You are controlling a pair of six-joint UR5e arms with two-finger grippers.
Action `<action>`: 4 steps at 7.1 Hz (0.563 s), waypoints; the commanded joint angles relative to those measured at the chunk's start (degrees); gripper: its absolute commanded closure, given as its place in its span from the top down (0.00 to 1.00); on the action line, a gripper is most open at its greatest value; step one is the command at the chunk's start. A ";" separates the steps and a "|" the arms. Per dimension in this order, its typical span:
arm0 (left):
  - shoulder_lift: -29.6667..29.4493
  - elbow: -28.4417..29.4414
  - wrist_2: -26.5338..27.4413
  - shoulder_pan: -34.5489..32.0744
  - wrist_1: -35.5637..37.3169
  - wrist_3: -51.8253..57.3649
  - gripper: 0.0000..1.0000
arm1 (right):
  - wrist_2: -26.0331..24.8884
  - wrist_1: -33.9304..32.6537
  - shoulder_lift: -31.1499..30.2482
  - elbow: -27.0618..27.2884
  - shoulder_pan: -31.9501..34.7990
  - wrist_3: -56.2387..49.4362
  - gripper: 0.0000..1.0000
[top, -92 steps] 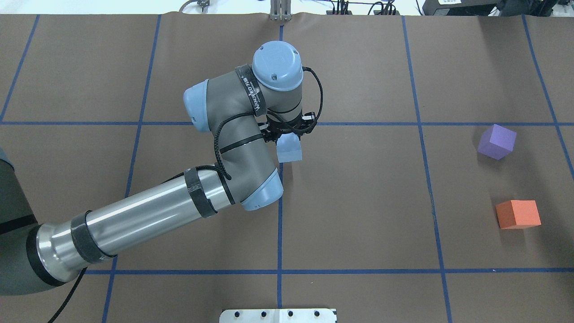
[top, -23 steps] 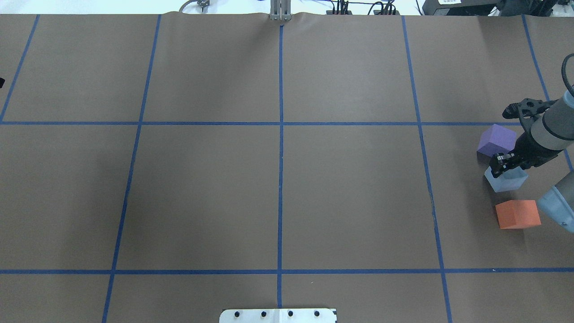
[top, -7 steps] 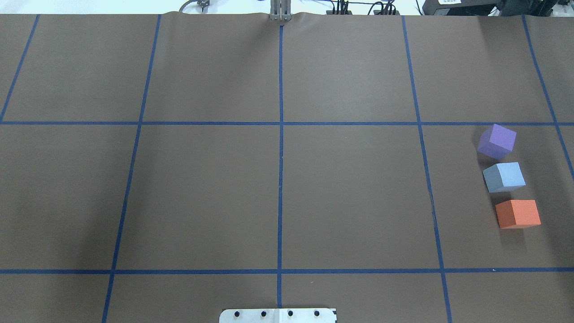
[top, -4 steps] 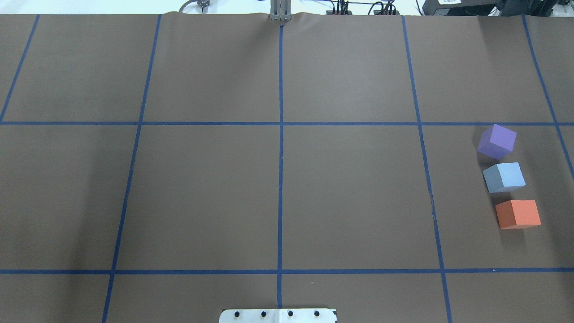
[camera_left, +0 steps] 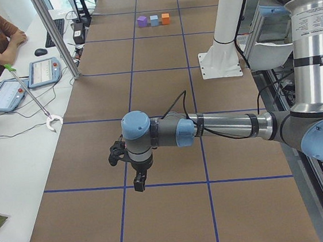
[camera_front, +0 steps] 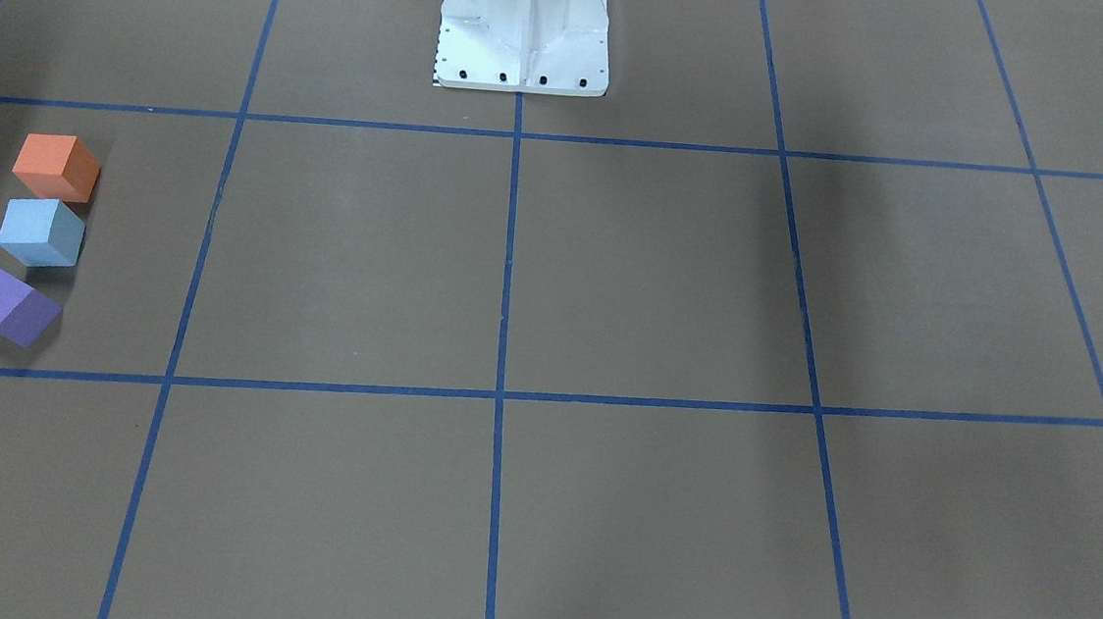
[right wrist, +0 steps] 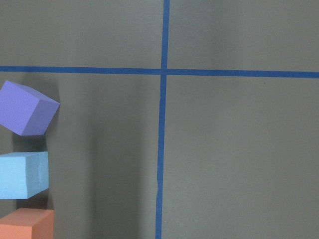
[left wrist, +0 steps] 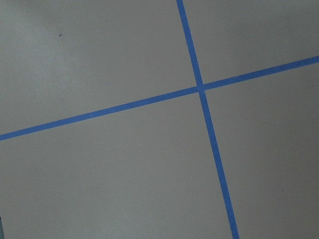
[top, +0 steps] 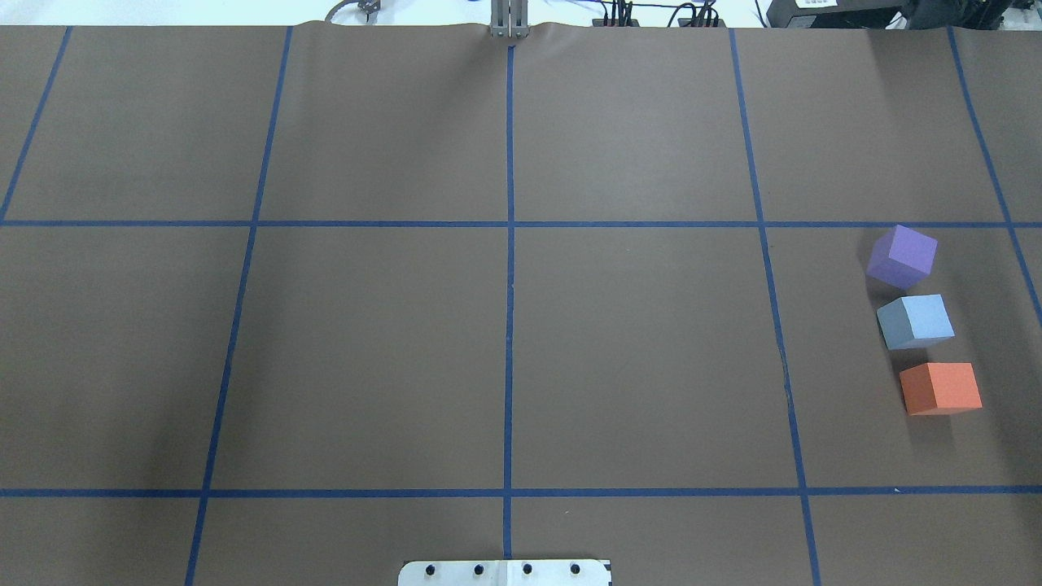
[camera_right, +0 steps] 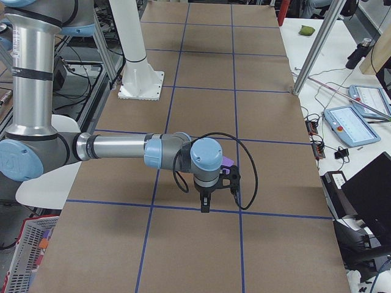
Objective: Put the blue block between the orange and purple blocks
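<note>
Blue block (top: 916, 321) lies between orange block (top: 940, 388) and purple block (top: 902, 256) — placing looks done, nothing follows — but how open left gripper (camera_left: 138, 182) and right gripper (camera_right: 205, 204) are cannot be told.

The purple block (top: 902, 257), blue block (top: 915, 321) and orange block (top: 940, 388) are standing in a tight row near the counter (top: 635, 350)'s right end, leaving only narrow slits between neighbours. Wide open counter is lying along both long sides of that row and beyond each end block. The white robot mount (camera_front: 524, 27) is occupying the middle of the robot-side edge.
</note>
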 commanded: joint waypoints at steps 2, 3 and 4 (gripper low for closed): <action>0.40 0.21 -3.50 0.01 0.58 -1.62 1.00 | 0.36 -1.36 -0.46 -0.28 -0.03 -0.15 1.00; 0.32 0.12 -3.15 0.01 0.41 -1.53 1.00 | 0.36 -1.27 -0.81 -0.81 -0.03 -0.93 1.00; 0.40 -0.14 -3.06 0.01 0.41 -1.53 1.00 | 0.36 -1.18 -0.90 -0.64 -0.03 -0.94 1.00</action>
